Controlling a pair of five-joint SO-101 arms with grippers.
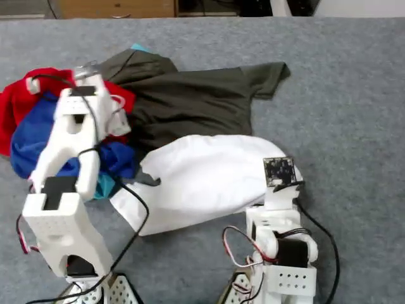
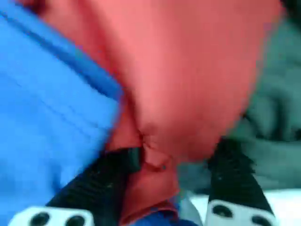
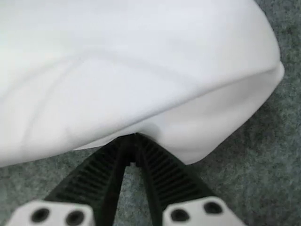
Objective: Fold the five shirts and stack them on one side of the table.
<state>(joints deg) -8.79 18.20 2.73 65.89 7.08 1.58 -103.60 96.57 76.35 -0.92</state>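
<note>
Several shirts lie bunched on the grey table. A red shirt (image 1: 19, 95) and a blue shirt (image 1: 38, 136) are piled at the left, with a bit of teal shirt (image 1: 104, 185) under them. A dark olive shirt (image 1: 190, 95) spreads across the middle back. In front of it lies a white shirt (image 1: 202, 177). My left gripper (image 2: 174, 155) hangs over the pile, open, with a fold of the red shirt (image 2: 188, 70) between its fingers (image 2: 113, 179). My right gripper (image 3: 133, 141) is shut and empty at the near edge of the white shirt (image 3: 141, 61).
The grey felt table (image 1: 354, 95) has free room along its right side and right front. Wooden furniture (image 1: 114, 7) stands beyond the back edge. Both arm bases stand at the front edge, with cables looping beside them.
</note>
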